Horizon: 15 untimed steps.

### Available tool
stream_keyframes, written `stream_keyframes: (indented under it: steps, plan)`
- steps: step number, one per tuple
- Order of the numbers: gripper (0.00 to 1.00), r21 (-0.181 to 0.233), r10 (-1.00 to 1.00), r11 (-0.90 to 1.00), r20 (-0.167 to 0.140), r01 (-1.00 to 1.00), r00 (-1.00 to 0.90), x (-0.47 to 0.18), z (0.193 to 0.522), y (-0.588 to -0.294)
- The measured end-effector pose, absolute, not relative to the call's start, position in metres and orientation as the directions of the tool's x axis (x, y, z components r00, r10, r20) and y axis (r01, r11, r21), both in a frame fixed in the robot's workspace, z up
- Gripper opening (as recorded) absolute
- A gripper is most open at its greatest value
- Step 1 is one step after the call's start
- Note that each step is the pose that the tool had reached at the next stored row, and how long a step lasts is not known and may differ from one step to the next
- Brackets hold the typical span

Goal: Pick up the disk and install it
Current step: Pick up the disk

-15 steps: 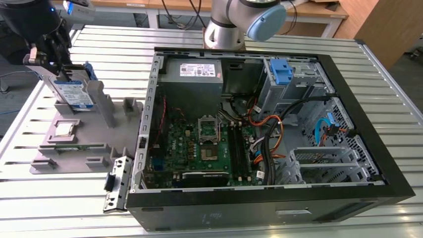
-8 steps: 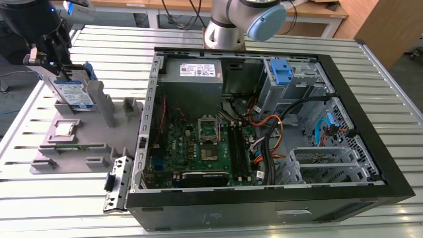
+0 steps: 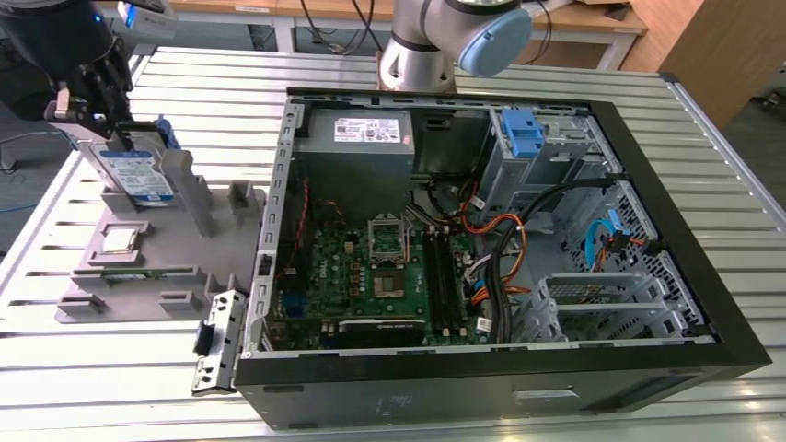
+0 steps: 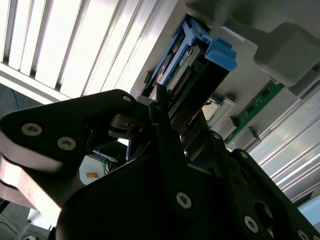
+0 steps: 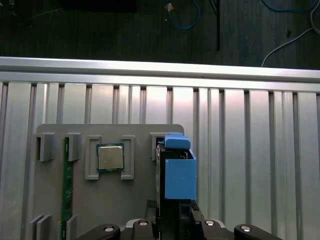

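Observation:
The disk (image 3: 132, 173) stands upright on its edge at the far end of the grey holder plate (image 3: 184, 267), at the exterior view's left. It is a silver drive with a blue-and-white label and a blue bracket (image 5: 179, 175). My gripper (image 3: 120, 138) comes down on it from above, its black fingers (image 5: 150, 206) closed on the drive's two faces. In the second wrist view the disk (image 4: 200, 60) runs between the fingers of the gripper (image 4: 167, 107). Its lower edge is hidden behind the holder's posts, so I cannot tell whether it still rests in the slot.
The open computer case (image 3: 687, 276) lies at the exterior view's right, with its motherboard (image 3: 381, 267), grey power supply (image 3: 363, 133) and a blue-latched drive bay (image 3: 522, 133). The holder plate also carries a processor chip (image 5: 110, 157) and a green memory stick (image 5: 65, 185). The arm's base (image 3: 430, 46) stands behind the case.

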<state>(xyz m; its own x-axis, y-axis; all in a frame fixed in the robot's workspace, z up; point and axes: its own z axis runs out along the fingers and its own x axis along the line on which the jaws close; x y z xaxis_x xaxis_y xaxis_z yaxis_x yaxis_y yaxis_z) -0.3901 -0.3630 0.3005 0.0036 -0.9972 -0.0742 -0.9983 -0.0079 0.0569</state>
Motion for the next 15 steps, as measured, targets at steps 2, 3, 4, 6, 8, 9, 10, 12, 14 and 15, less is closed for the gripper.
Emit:
stream_keyframes:
  steps: [2,3,4,6,8,9,10,12,14,15]
  plan:
    - [0.35,0.057,-0.997,-0.008,-0.074,-0.998,0.004,-0.3900,0.3000,-0.3630]
    - [0.35,0.057,-0.997,-0.008,-0.074,-0.998,0.004,-0.3900,0.2996,-0.3630]
    - [0.35,0.057,-0.997,-0.008,-0.074,-0.998,0.004,-0.3900,0.2995,-0.3630]
    - [0.35,0.057,-0.997,-0.008,-0.074,-0.998,0.004,-0.3901,0.2995,-0.3630]
    - [0.35,0.057,-0.997,-0.008,-0.074,-0.998,0.004,-0.3901,0.2994,-0.3630]
    - [0.35,0.057,-0.997,-0.008,-0.074,-0.998,0.004,-0.3900,0.2994,-0.3630]
    - [0.35,0.057,-0.997,-0.008,-0.074,-0.998,0.004,-0.3900,0.2994,-0.3630]
    - [0.35,0.057,-0.997,-0.008,-0.074,-0.998,0.004,-0.3900,0.2996,-0.3630]
    - [0.35,0.056,-0.997,-0.008,-0.075,-0.998,0.004,-0.3900,0.3011,-0.3630]
    - [0.35,0.056,-0.997,-0.008,-0.075,-0.998,0.004,-0.3900,0.3023,-0.3630]
